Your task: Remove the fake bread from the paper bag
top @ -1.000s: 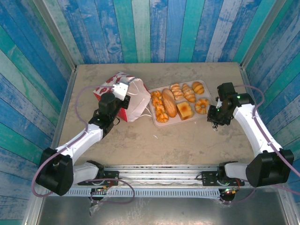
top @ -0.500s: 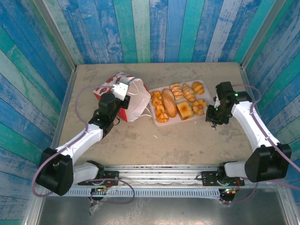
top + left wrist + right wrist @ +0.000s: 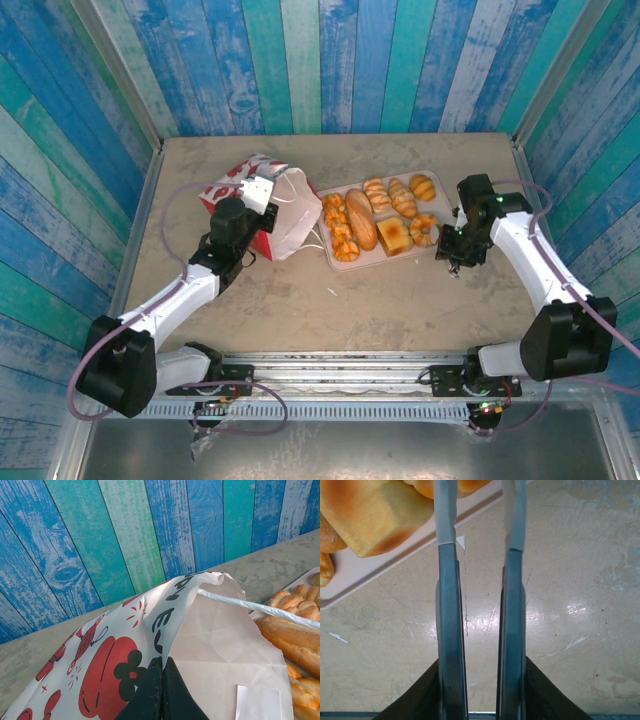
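Fake bread lies gathered on a pale tray in the middle of the table, out of the paper bag and just to its right. The right gripper hangs at the tray's near right corner. Its two fingers are spread a little with bare table, the tray rim and the edge of a roll between them, gripping nothing. The square toast slice sits just to the left of the left finger, close but apart from it, and a ring-shaped roll is the piece nearest the claw from above.

Counted from the overhead view: one oblong loaf, one toast slice, one ring roll, and three knotted rolls along the tray's far edge. The orange pieces down the left side run together, so two or three is the best that can be said, giving eight or nine pieces in all. One tray, one bag.

The bag lies on its side to the left of the tray, its mouth turned toward the bread and its white inside showing. The left gripper has its fingers pressed tight together, pinching the bag's rim where the printed outside meets the plain lining. One white cord handle crosses the open mouth.
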Controlling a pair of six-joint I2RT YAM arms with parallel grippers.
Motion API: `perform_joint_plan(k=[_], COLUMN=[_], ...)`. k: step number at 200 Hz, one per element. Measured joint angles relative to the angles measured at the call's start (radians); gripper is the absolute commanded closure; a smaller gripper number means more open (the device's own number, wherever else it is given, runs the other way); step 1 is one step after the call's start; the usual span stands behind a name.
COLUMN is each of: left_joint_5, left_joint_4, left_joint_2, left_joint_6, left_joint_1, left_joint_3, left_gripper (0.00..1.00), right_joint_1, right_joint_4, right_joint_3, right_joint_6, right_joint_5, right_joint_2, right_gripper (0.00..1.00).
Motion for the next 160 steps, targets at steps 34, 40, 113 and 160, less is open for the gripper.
perform_joint_plan(k=[34,40,113,160], left_joint_5=[0.007,0.007,0.015,0.053], left_joint_4=[0.0,0.0,0.0,-0.002], left_joint_2=[0.0,0.0,-0.004,-0.022], left_joint_6=[-0.003,-0.003,0.002,0.053], left_joint_1=[0.0,0.0,0.0,0.0], left_joint_3=[0.0,0.0,0.0,0.0], left_gripper=[0.98,0.98,0.98,0.98], right_joint_1=[-0.001,-0.001,-0.005,0.063], right_joint_4=[-0.005,-0.005,-0.01,0.019], right_joint_3=[0.002,0.003,0.015,0.028], right_joint_6=[0.001,0.001,-0.002,0.014], right_joint_5=[0.0,0.0,-0.045,-0.177], right_joint_2=[-0.025,-0.027,-0.089,-0.173], right_gripper=[0.5,0.51,0.65,0.68])
